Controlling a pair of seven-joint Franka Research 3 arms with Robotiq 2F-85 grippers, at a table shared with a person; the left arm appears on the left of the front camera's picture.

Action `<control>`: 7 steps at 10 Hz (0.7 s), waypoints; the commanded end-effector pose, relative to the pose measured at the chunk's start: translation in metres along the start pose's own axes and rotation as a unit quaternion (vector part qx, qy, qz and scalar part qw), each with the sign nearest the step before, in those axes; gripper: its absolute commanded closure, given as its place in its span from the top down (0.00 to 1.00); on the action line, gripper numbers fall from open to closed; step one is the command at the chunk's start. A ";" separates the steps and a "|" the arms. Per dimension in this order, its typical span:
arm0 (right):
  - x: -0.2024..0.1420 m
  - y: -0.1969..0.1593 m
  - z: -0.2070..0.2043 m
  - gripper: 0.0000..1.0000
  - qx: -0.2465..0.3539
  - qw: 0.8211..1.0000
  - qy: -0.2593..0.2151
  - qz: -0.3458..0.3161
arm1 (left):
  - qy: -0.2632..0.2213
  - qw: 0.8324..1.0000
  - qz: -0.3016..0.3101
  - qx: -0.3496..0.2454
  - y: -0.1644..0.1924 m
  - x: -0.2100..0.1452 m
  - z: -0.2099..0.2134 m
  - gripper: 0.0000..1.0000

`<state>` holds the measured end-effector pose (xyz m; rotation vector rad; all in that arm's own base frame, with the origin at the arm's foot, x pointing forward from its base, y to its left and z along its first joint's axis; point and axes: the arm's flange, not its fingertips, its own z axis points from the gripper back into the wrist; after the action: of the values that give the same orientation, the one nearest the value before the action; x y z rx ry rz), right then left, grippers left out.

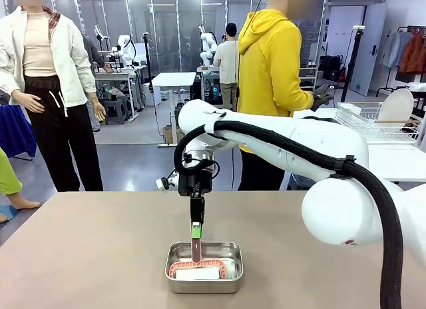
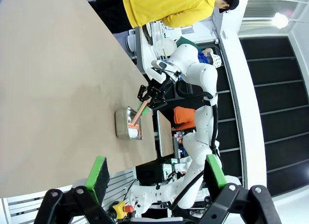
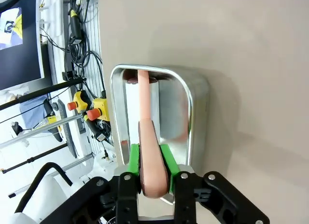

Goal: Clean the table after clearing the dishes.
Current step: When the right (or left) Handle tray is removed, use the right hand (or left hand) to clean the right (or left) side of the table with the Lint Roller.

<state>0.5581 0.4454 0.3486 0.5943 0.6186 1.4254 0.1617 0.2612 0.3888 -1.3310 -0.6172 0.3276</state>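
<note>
Jaws of the right gripper (image 1: 196, 230) clamp the upright handle of a pink tool (image 1: 196, 248) — green pads on both sides, its lower end down in the steel pan (image 1: 234, 274). We log the pan on the table (image 1: 86, 249), near the robot-side edge, about mid-width. Left gripper (image 2: 155, 165) hangs well apart from the pan, jaws wide, nothing between the pads. Person in a yellow hoodie (image 1: 269, 69) stands at the far side, turned toward the white table (image 1: 393, 161) — there we spot a wire rack (image 1: 373, 119) with a round white plate (image 1: 398, 104) upright in it.
</note>
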 end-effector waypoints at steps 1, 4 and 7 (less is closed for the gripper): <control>-0.004 0.030 0.021 0.00 -0.019 0.999 0.008 -0.033 | -0.004 1.000 -0.002 -0.007 -0.002 0.001 0.001 1.00; -0.087 0.101 0.019 0.00 -0.057 0.989 -0.077 -0.113 | -0.004 1.000 -0.002 -0.007 -0.002 0.001 0.001 1.00; -0.183 0.131 -0.003 0.00 -0.072 0.944 -0.241 -0.215 | -0.004 1.000 -0.002 -0.007 -0.002 0.001 0.001 1.00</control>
<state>0.5776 0.3347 0.4955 0.5789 0.3215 0.9896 0.1617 0.2612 0.3888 -1.3311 -0.6173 0.3275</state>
